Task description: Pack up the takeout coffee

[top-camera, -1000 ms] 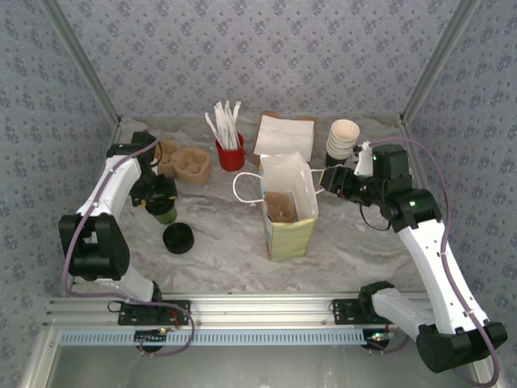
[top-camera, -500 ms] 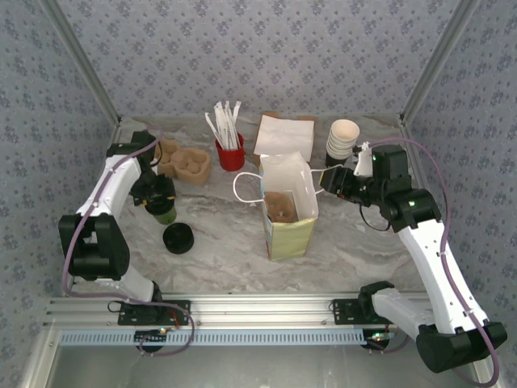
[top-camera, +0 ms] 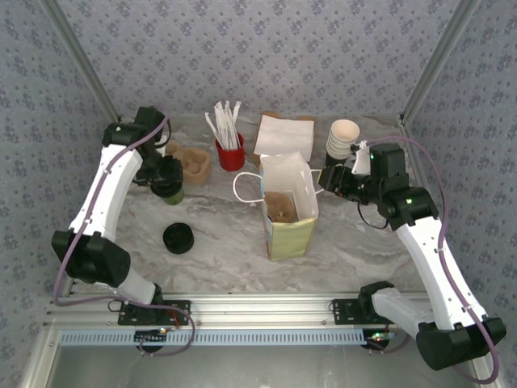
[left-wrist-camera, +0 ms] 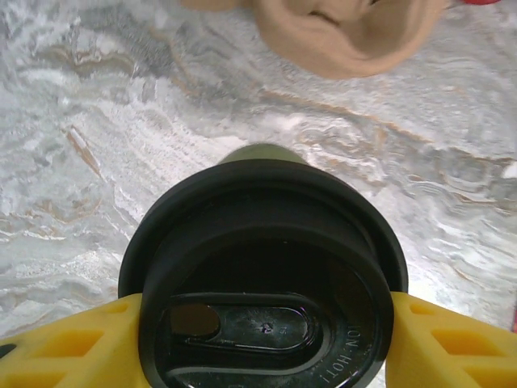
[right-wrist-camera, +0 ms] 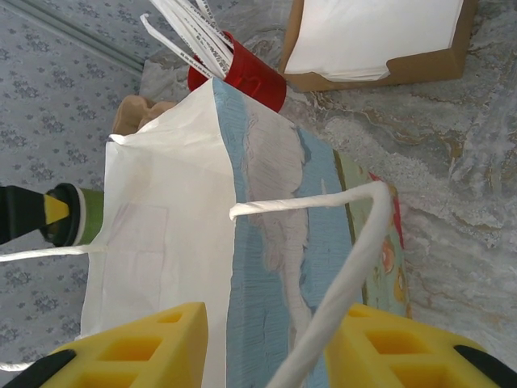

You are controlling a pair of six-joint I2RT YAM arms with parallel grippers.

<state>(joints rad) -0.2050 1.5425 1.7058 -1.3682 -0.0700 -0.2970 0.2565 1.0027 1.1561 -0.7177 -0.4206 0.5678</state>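
L gripper [left-wrist-camera: 260,346] clamped on lidded coffee cup [left-wrist-camera: 258,212], ready to carry; R gripper [right-wrist-camera: 271,349] half-open astride bag [right-wrist-camera: 161,230] handle, not yet gripping it, I reckon.

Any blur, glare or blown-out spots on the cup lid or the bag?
Left wrist: the black lid sits very close yet its embossed lettering reads, faint sheen only; right wrist: the paper bag is sharp, its white face nearly washed out; top external: even light, soft shadows, the takeout coffee small and dark.
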